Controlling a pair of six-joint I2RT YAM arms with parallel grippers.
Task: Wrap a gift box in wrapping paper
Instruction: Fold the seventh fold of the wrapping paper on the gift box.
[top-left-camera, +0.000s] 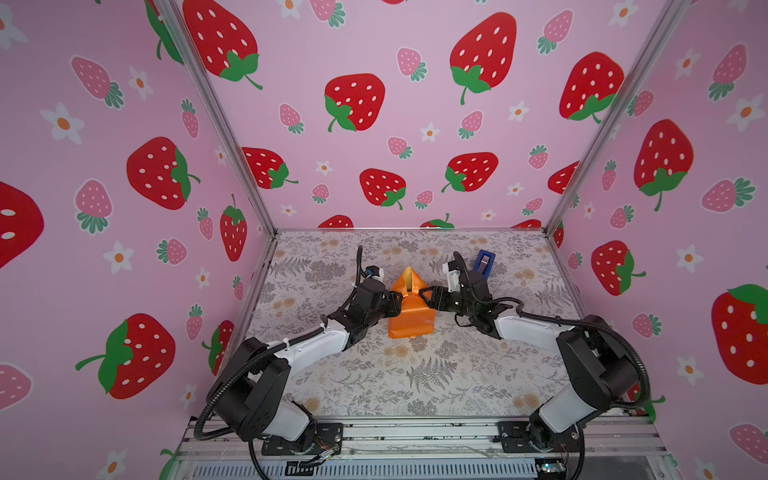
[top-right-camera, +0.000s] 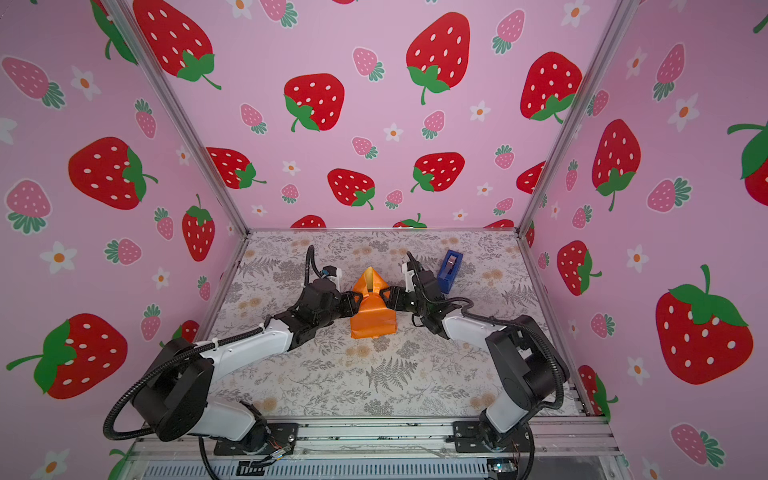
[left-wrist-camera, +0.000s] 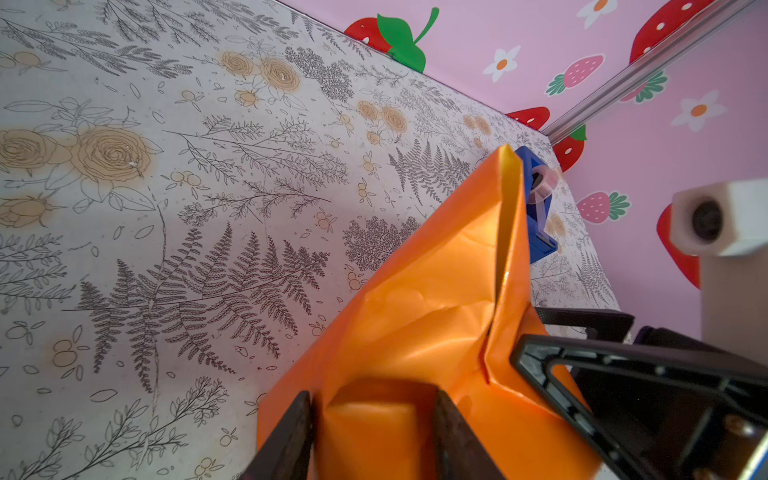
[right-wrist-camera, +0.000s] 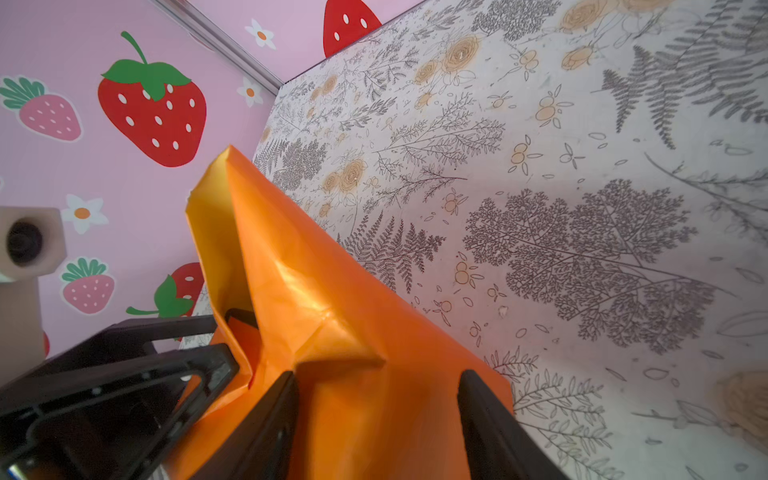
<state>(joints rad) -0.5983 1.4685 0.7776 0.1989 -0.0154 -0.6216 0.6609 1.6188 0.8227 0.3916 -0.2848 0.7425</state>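
The orange wrapping paper (top-left-camera: 411, 318) (top-right-camera: 372, 320) is folded into a bundle in the middle of the table. The gift box is hidden inside it. At the far end a pointed flap (top-left-camera: 409, 280) stands up, yellow on its inner side. My left gripper (top-left-camera: 397, 301) (left-wrist-camera: 374, 399) is at the bundle's left side. Its jaws press both sides of a box-shaped, paper-covered bulge. At the right side my right gripper (top-left-camera: 426, 297) (right-wrist-camera: 378, 378) straddles the paper (right-wrist-camera: 324, 299). One of its fingers touches the bulge and the other stands clear, so it is open.
A blue tape dispenser (top-left-camera: 483, 262) (top-right-camera: 450, 270) (left-wrist-camera: 538, 208) stands behind my right arm near the back right. The floral table covering (top-left-camera: 415, 374) reaches pink strawberry walls at the back and both sides. A metal rail (top-left-camera: 415, 432) runs along the front edge.
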